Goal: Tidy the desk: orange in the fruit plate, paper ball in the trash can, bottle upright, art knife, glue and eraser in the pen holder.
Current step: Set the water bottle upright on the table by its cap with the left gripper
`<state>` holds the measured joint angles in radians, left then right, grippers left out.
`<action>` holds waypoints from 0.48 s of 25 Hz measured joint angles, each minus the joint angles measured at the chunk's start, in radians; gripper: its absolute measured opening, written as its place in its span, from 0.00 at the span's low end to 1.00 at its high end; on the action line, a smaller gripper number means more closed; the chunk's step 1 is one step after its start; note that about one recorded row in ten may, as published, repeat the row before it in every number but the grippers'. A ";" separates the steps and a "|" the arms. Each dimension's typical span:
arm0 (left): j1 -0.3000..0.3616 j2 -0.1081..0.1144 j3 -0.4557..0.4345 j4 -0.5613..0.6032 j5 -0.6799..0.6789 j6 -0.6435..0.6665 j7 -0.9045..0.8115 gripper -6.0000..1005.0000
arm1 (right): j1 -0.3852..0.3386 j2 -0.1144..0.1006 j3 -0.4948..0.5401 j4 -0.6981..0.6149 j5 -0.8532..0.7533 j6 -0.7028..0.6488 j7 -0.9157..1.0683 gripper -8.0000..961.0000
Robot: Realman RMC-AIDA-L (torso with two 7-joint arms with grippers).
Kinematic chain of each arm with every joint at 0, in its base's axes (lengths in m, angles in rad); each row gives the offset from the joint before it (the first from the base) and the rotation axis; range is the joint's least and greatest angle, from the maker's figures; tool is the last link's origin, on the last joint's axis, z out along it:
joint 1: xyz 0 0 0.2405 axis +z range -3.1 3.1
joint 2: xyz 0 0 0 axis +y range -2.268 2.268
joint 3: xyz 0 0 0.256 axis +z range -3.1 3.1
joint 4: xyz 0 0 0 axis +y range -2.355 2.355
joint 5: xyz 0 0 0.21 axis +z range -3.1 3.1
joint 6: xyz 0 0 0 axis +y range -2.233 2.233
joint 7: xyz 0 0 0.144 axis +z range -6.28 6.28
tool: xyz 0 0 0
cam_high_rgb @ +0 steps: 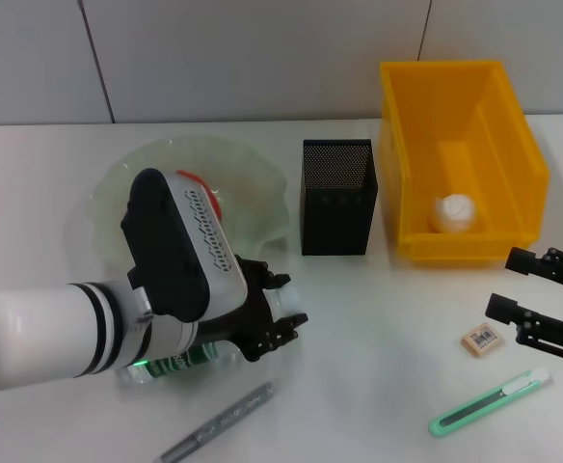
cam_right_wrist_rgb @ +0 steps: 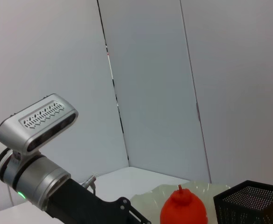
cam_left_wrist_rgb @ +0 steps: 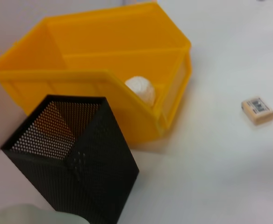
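Left gripper [cam_high_rgb: 267, 323] looks clamped on the clear green-labelled plastic bottle [cam_high_rgb: 180, 365] lying beside the pale-green fruit plate [cam_high_rgb: 253, 193]: pivot it slowly upright, base flat, before releasing.

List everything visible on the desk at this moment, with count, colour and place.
fruit plate: 1, pale green, far left
orange: 1, red-orange, on plate
pen holder: 1, black mesh, centre
trash can: 1, yellow, far right
paper ball: 1, white, inside trash can
eraser: 1, tan, near right
art knife: 1, green, near right
pen: 1, grey, near centre
bottle: 1, green-labelled, lying under left gripper
left gripper: over bottle
right gripper: beside eraser
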<state>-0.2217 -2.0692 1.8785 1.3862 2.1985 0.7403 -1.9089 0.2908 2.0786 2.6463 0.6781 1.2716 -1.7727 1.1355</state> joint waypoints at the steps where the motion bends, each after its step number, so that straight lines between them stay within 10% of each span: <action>1: 0.000 0.000 0.000 0.000 0.000 0.000 0.000 0.46 | 0.000 0.000 0.001 0.000 0.000 -0.002 0.000 0.74; 12: 0.055 0.001 -0.015 0.088 -0.003 0.000 -0.040 0.45 | -0.002 0.000 0.001 0.000 0.011 -0.005 -0.005 0.74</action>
<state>-0.1670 -2.0679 1.8634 1.4743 2.1953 0.7403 -1.9493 0.2891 2.0786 2.6476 0.6780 1.2827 -1.7781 1.1307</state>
